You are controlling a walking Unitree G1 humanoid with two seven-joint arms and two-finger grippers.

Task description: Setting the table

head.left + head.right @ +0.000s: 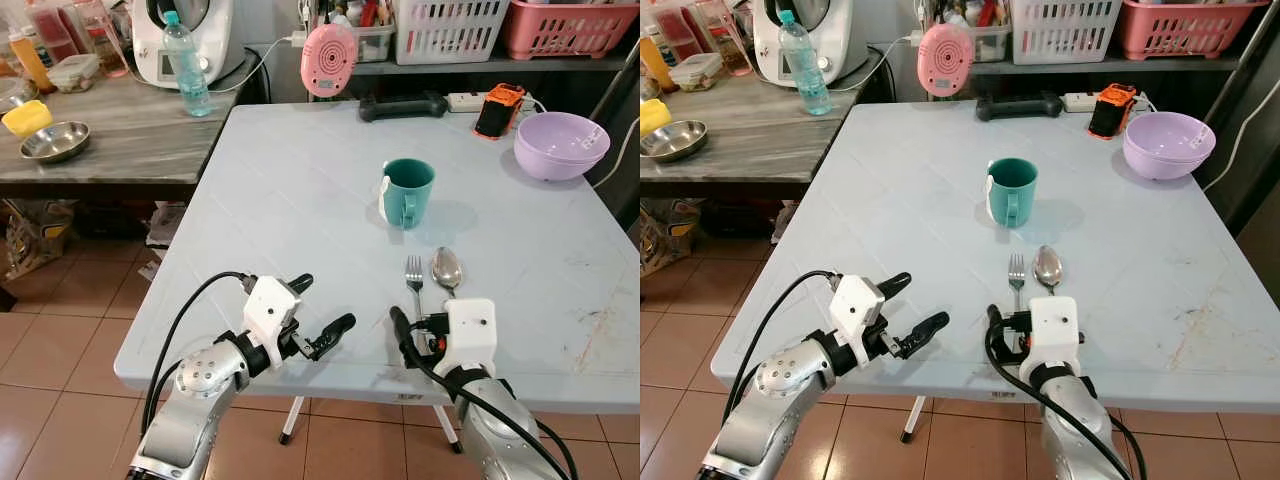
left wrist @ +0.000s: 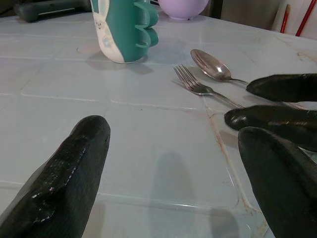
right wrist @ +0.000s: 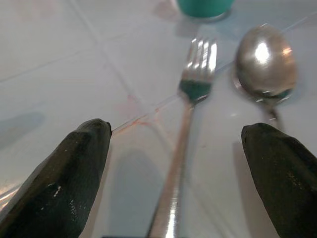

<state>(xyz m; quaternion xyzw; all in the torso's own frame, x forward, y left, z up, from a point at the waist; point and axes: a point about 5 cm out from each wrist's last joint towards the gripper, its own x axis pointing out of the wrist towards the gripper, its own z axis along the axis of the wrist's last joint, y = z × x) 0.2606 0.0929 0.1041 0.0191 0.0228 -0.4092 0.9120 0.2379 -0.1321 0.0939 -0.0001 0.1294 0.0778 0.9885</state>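
With fingers spread and nothing held, the right tool [image 3: 173, 173] straddles the fork [image 3: 190, 119] handle beside the spoon [image 3: 265, 64], likely for neat alignment, while the left tool [image 1: 320, 318] hovers released alongside.

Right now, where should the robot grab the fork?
By its handle. The fork lies flat, tines toward the mug, handle toward the table's near edge, just left of the spoon. The open right gripper already straddles the handle, so probably come from above at the near end, one finger on each long side.
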